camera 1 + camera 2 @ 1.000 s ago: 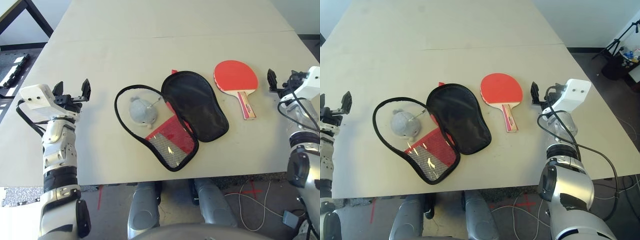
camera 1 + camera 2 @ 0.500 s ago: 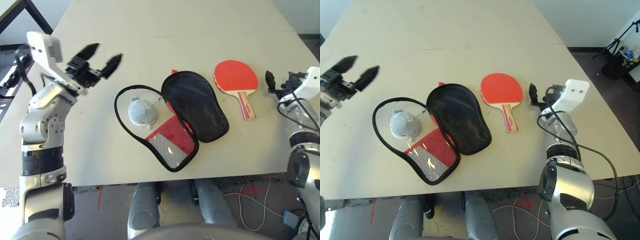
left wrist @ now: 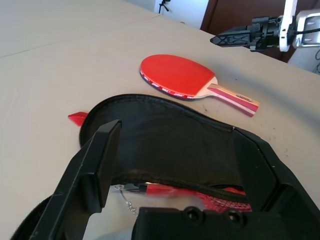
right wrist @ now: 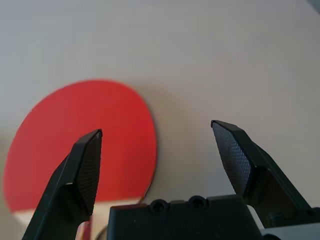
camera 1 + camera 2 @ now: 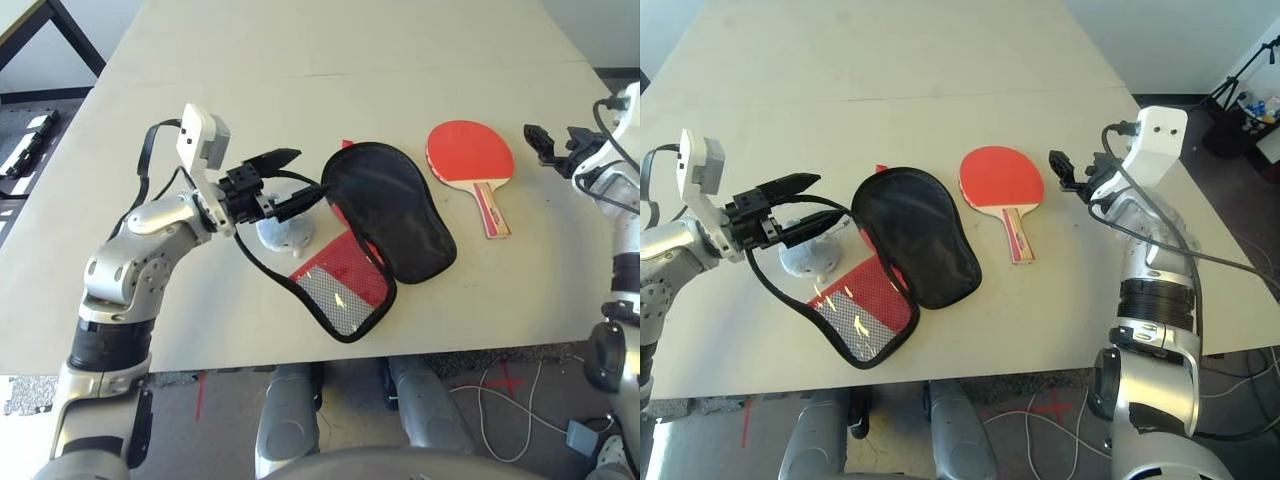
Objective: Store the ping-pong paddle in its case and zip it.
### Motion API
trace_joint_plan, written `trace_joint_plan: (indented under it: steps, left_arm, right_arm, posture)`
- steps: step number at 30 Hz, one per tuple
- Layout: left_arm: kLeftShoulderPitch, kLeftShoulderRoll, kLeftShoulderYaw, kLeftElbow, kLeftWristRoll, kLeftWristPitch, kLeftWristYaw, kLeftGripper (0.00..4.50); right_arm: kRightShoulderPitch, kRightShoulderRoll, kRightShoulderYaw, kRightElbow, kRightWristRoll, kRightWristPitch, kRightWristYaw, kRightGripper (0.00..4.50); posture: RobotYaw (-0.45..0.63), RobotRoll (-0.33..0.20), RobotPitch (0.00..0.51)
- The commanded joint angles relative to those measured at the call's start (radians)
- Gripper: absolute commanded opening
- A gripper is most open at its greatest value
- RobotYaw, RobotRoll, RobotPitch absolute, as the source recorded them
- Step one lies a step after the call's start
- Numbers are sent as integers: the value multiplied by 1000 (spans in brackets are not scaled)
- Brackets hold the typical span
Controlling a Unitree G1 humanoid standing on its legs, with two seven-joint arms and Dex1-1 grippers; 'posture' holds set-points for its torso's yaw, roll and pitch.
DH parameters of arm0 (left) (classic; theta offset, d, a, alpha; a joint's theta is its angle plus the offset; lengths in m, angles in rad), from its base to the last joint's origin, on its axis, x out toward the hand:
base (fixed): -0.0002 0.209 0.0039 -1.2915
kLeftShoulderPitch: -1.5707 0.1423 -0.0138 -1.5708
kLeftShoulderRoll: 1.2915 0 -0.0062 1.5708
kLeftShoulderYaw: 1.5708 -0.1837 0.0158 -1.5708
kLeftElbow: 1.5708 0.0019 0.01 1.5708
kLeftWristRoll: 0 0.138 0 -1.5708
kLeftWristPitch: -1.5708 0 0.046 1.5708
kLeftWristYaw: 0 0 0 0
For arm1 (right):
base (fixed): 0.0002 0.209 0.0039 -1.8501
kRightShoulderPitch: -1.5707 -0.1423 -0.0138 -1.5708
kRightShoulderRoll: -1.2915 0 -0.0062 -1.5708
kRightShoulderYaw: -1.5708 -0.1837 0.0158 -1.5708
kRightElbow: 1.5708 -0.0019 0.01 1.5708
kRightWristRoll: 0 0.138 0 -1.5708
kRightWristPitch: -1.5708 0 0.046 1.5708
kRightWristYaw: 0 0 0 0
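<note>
I have my left gripper (image 5: 288,180) spread wide and empty, hovering over the open red fabric case with black lining and zipper edge (image 5: 345,240), fingers pointing toward its raised black flap. The grey plush charm (image 5: 283,235) lies in the case's round left half, under those fingers; if I drop there I may pinch the charm or its cord, not the flap, and drag the case. Just right of the case, apart from it, the round red-rubber ping-pong paddle with its striped wooden handle (image 5: 473,162) lies flat on the pale table (image 5: 400,60). My right gripper (image 5: 1068,172), right of the paddle, is also wide open, holding nothing; a flat grab could skid the paddle.
</note>
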Motion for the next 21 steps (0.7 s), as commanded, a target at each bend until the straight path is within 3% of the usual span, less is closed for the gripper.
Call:
trace_joint_plan:
  steps: [1, 5, 8, 21]
  left_arm:
    - [6, -9, -31, 5, 35, -16, -15, 4500]
    - [13, -15, -46, 5, 59, -25, -27, 4500]
    - [14, -19, -53, 5, 69, -29, -31, 4500]
    - [22, -28, -74, -8, 103, -36, -44, 4500]
  right_arm:
    - [-22, 4, 37, -149, 18, 332, -55, 4486]
    - [-72, 67, 52, -234, -2, 586, -109, 4486]
    - [-90, 112, 53, -253, -21, 662, -133, 4486]
    - [-81, 222, 95, -135, -94, 640, -179, 4486]
  posture:
    - [-101, 0, 217]
    - [-104, 0, 214]
    - [-104, 0, 212]
    - [-75, 0, 198]
